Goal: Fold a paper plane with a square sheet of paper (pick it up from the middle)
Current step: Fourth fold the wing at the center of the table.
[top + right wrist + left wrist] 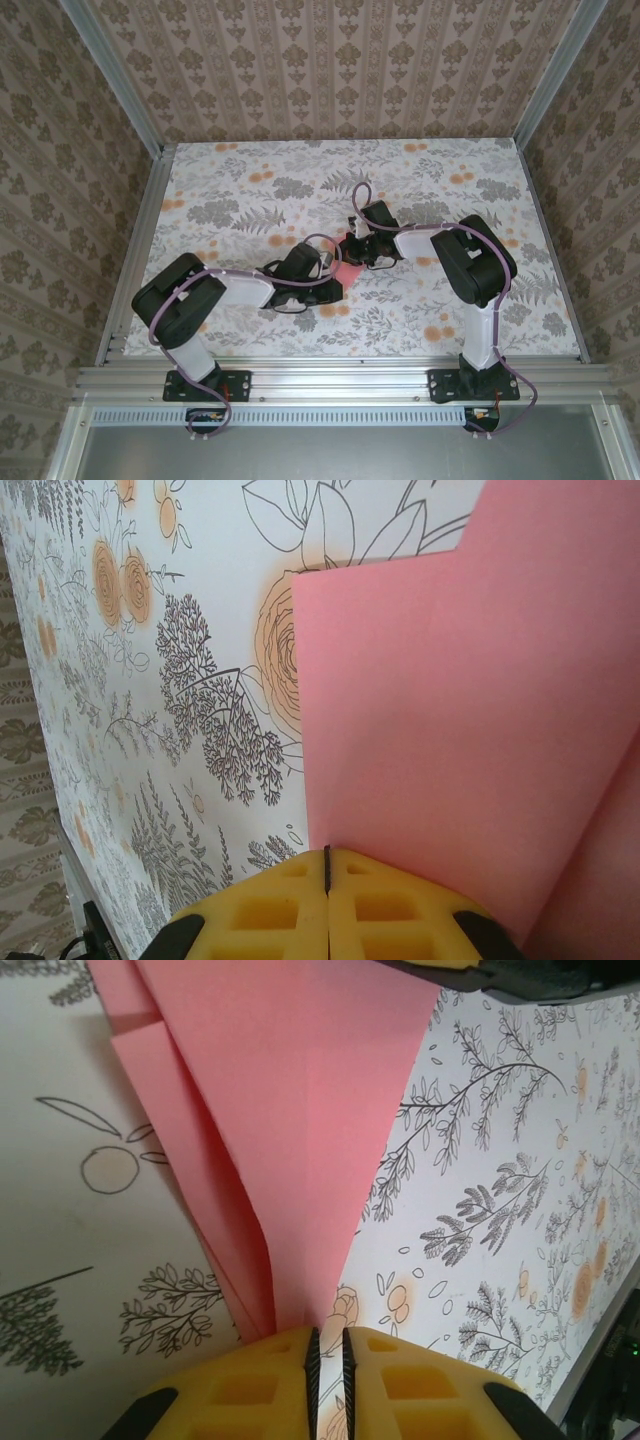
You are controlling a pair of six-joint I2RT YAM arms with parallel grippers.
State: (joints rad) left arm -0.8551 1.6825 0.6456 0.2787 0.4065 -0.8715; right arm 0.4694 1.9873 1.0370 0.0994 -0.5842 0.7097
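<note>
Paper plane, partly folded salmon-pink paper, lay low over the table, just toward 6 o'clock of its centre, held by the right gripper only. Left gripper reached in from 8 o'clock; on the left wrist view its yellow pads were drawn nearly together on the narrow pointed end of the paper, which fanned out in several layers toward 12 o'clock. Right gripper came in from 3 o'clock; on the right wrist view its pads were pressed together, pinching a straight edge of the paper. The two wrists crowded close over the paper, each arm hemming the other's side. Table surface was a white cloth printed with grey foliage and orange flowers. Brown damask wallpaper closed in 9, 12 and 3 o'clock behind aluminium frame posts; a metal rail ran along 6 o'clock, carrying both arm bases. Open printed surface stretched from the paper toward 12, 9 and 3 o'clock, well apart from every edge.
</note>
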